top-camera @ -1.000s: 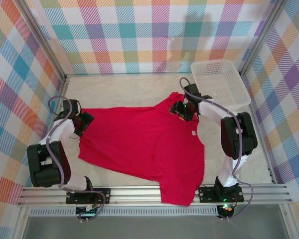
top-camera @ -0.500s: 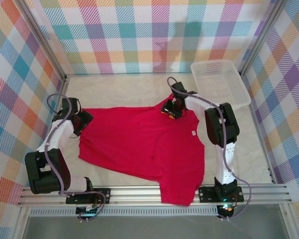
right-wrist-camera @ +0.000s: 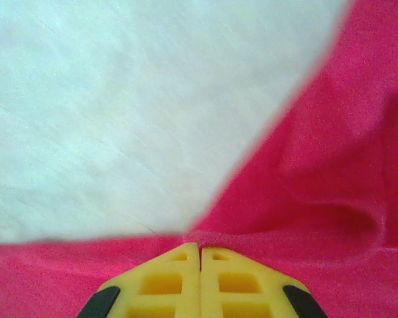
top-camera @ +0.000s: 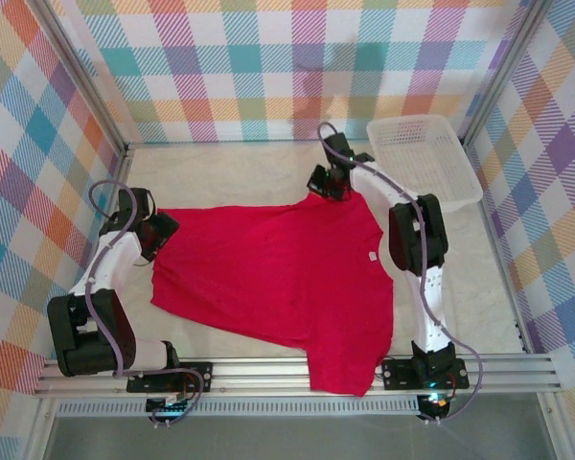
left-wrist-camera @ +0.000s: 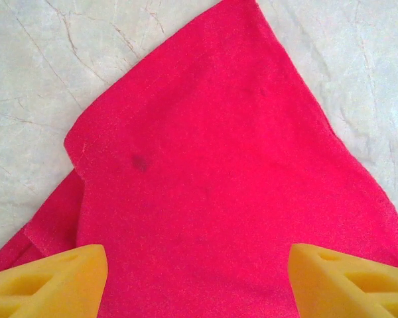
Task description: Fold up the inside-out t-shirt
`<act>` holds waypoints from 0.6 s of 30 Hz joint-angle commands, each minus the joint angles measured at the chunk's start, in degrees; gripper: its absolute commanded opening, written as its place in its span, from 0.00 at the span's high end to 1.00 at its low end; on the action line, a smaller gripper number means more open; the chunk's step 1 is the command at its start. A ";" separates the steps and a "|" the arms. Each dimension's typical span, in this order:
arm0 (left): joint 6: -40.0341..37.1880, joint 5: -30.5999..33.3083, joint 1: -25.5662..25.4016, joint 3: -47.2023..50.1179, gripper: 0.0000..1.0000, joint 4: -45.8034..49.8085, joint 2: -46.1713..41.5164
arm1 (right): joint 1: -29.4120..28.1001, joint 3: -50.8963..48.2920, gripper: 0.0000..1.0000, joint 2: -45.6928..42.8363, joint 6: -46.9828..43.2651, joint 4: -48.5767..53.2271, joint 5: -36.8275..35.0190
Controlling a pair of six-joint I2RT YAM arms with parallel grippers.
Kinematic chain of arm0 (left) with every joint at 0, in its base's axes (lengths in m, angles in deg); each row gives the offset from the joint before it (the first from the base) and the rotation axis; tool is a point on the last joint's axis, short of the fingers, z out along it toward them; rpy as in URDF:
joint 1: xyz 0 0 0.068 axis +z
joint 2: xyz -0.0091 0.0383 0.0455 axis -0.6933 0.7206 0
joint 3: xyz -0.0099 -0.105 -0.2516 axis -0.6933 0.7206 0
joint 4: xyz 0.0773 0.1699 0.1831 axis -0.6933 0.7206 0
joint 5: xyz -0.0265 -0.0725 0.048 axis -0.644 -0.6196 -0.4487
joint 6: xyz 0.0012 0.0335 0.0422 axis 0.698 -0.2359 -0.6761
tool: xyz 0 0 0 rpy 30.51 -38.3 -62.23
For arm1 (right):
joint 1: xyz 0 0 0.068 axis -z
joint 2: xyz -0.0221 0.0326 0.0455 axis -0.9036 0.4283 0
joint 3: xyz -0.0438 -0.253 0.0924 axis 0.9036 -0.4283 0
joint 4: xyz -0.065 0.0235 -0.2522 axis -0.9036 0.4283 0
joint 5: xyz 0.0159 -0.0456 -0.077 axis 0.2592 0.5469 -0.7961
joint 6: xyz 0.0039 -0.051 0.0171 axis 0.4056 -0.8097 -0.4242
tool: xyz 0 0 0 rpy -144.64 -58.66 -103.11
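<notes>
The inside-out t-shirt [top-camera: 278,268] lies spread flat across the middle of the table [top-camera: 230,168], its small pale label [top-camera: 372,257] towards the right and one near corner hanging over the table's near edge. It is laid open like this so that edges can be lifted and carried across.

At its far edge the right gripper [top-camera: 326,182] has its jaws pressed together. In the right wrist view [right-wrist-camera: 199,246] the red hem puckers into a ridge right at the tips, so it looks to have the far edge nipped, probably as a hold for the first fold.

The left gripper [top-camera: 156,235] hangs over the shirt's left corner with its fingers [left-wrist-camera: 60,278] spread wide and nothing between them, seemingly waiting to take that corner.

A white basket [top-camera: 407,122] stands well apart at the far right.

Against a second ago, the right gripper has gone farther and leftward, from over the collar area to the far hem, and its jaws have closed from partly open. The left gripper is just as wide and in much the same place.
</notes>
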 commanded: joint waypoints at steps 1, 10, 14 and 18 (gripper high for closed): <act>-1.03 0.16 -0.17 0.47 0.28 1.40 -2.42 | -0.11 15.16 1.00 6.30 -4.06 2.76 -2.87; -0.80 -1.84 -0.27 1.05 0.28 3.13 -5.82 | 0.24 47.17 0.30 24.19 -9.57 16.45 3.33; -0.70 -3.26 -0.40 0.48 0.28 3.72 -7.00 | 0.17 17.95 0.30 6.28 -9.73 9.69 -0.01; 1.06 -5.59 -1.47 0.89 0.27 1.35 -4.03 | 0.17 -6.46 0.29 -7.01 -8.85 1.18 -2.22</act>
